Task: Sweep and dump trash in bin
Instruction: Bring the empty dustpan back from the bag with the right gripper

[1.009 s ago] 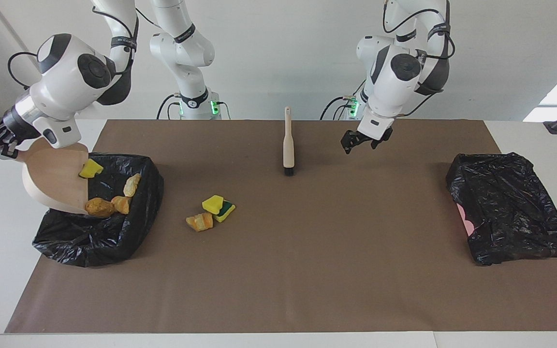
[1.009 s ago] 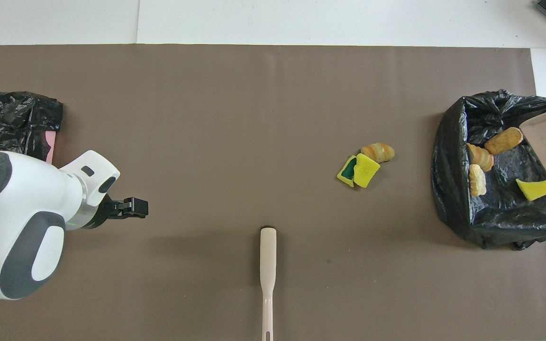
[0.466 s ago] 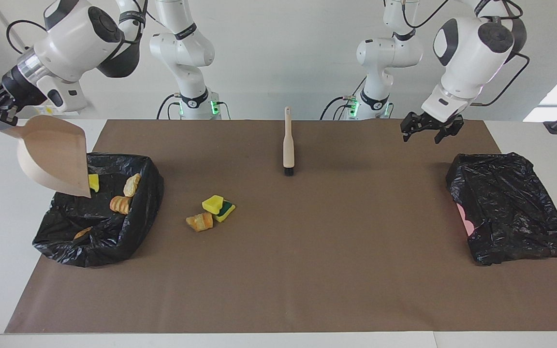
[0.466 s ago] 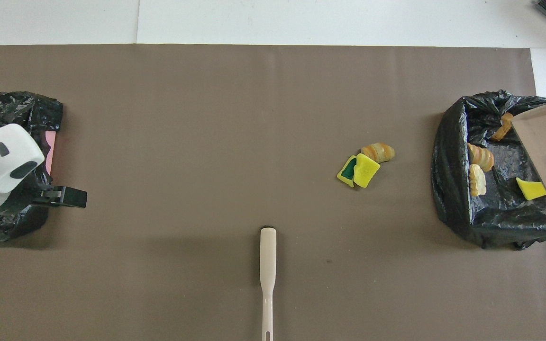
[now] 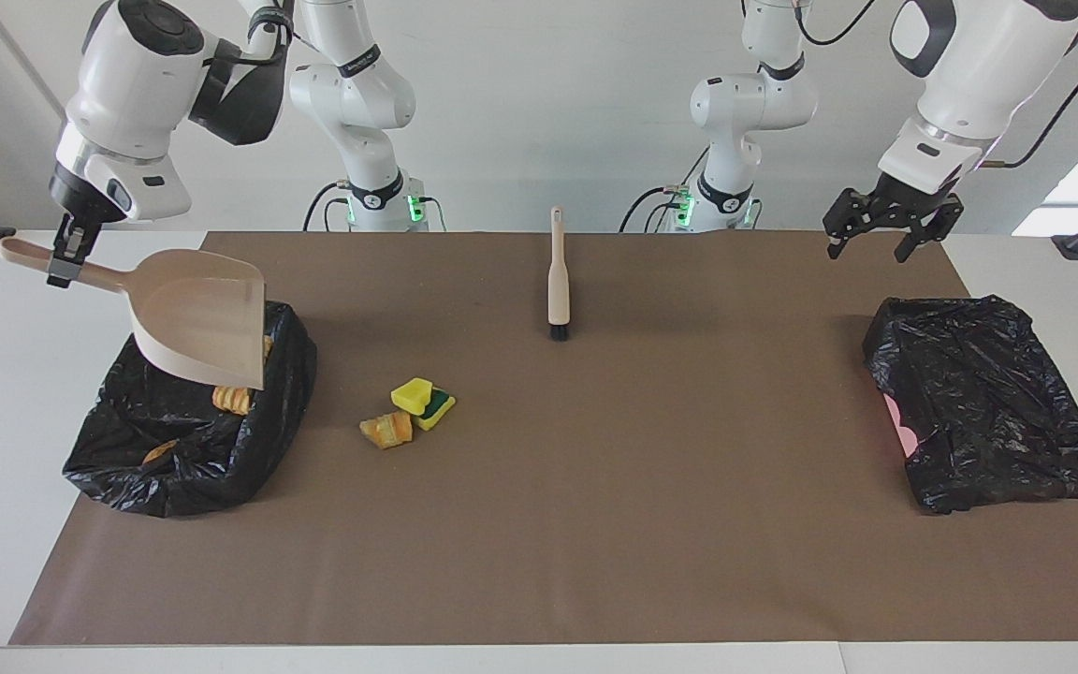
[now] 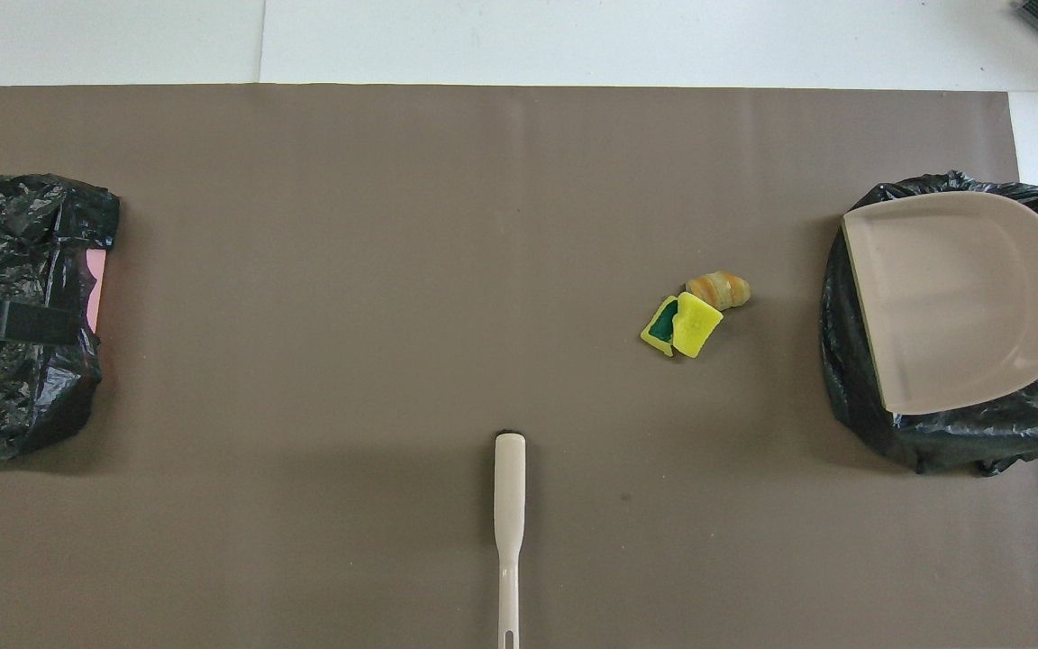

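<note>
My right gripper [image 5: 62,266] is shut on the handle of the beige dustpan [image 5: 202,323], which hangs nearly level, mouth tipped slightly down, over the black-bag-lined bin [image 5: 174,477] at the right arm's end of the table. From overhead the dustpan [image 6: 960,297] covers most of the bin [image 6: 852,397]. Bread-like trash [image 5: 232,400] lies inside the bin. On the mat beside the bin lie yellow-and-green sponge pieces [image 5: 422,399] [image 6: 686,326] and a bread lump [image 5: 387,430] [image 6: 722,288]. My left gripper [image 5: 881,229] hangs open and empty.
The beige brush [image 5: 558,281] [image 6: 508,532] lies on the brown mat near the robots, bristles pointing away from them. A second black bag [image 5: 988,412] [image 6: 23,234] with a pink edge showing sits at the left arm's end, below the left gripper.
The right gripper raised the dustpan from its steep tilt and swung it nearly level over the bin; the trash slid off into the bin. The left gripper rose and moved over the second black bag.
</note>
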Robot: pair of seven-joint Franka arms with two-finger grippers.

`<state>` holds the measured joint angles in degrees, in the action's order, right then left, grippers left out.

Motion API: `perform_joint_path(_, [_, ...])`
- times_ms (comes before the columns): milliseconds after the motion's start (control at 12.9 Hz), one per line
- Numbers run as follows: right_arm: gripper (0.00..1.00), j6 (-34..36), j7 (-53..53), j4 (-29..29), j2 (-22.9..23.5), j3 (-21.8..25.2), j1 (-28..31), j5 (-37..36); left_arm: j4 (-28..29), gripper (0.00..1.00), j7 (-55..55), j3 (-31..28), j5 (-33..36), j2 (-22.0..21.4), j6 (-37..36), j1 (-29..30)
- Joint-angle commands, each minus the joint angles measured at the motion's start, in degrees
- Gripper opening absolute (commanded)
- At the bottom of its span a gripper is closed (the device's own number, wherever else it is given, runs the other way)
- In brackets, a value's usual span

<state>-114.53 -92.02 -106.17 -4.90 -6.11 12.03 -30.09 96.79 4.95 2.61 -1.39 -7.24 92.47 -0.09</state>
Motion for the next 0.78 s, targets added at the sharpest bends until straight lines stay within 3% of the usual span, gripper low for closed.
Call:
perform_joint_path(0, [0.0,0.9,7.3,-1.2,1.1,0.0,-3.0,6.7,-5.3,1.0,1.1,0.6,0.8,3.5,-1.3,-0.1])
perform_joint_path(699, [0.0,3.4,52.1,-1.9,8.8,-0.1,-15.8,21.3,-4.5,1.0,0.7,0.5,0.7,2.9,-1.4,0.6])
